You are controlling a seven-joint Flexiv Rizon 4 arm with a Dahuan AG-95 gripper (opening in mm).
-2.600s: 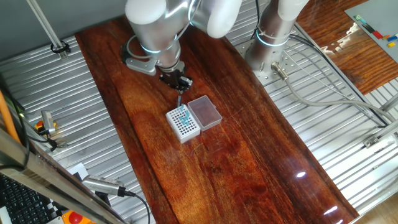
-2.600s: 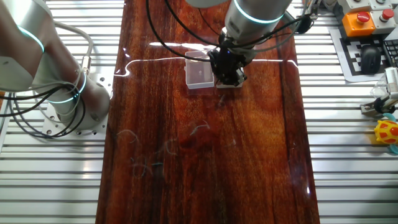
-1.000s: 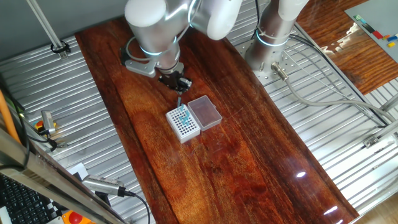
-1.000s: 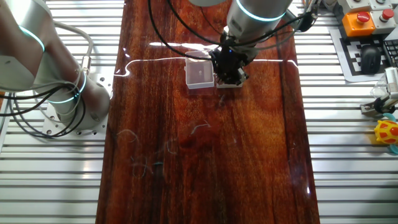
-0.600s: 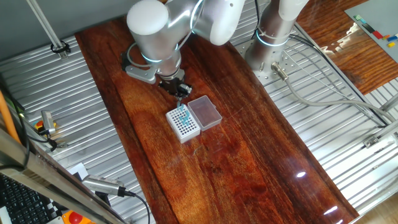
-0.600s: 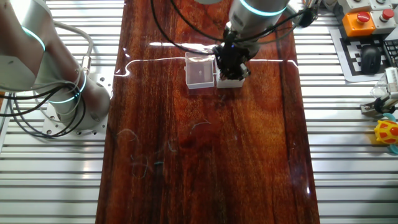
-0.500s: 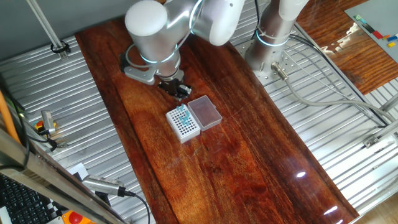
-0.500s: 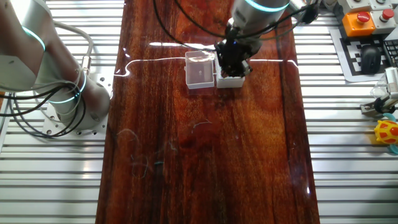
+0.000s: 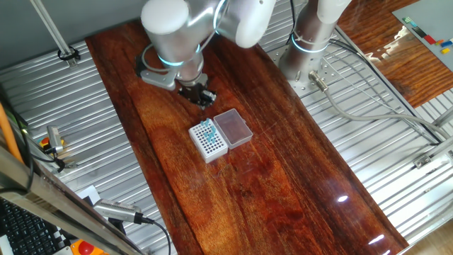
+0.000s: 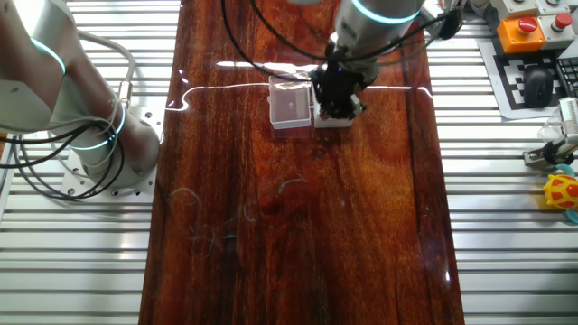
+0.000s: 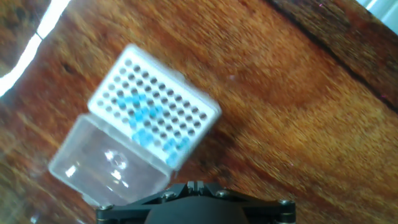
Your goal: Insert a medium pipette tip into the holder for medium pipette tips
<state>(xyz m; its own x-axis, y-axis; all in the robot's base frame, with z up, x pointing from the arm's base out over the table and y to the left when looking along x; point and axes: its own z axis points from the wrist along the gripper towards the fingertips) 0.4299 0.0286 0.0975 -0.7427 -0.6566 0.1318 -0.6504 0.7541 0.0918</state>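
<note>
Above the holder, gripper downward.

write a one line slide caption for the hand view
Looking down from the hand: white tip holder with several blue tips seated in its grid, clear box touching one side, on the wooden table.

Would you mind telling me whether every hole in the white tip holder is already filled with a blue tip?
No, the hand view shows the holder with only a small cluster of blue tips near its middle, and most holes are dark and open.
</note>
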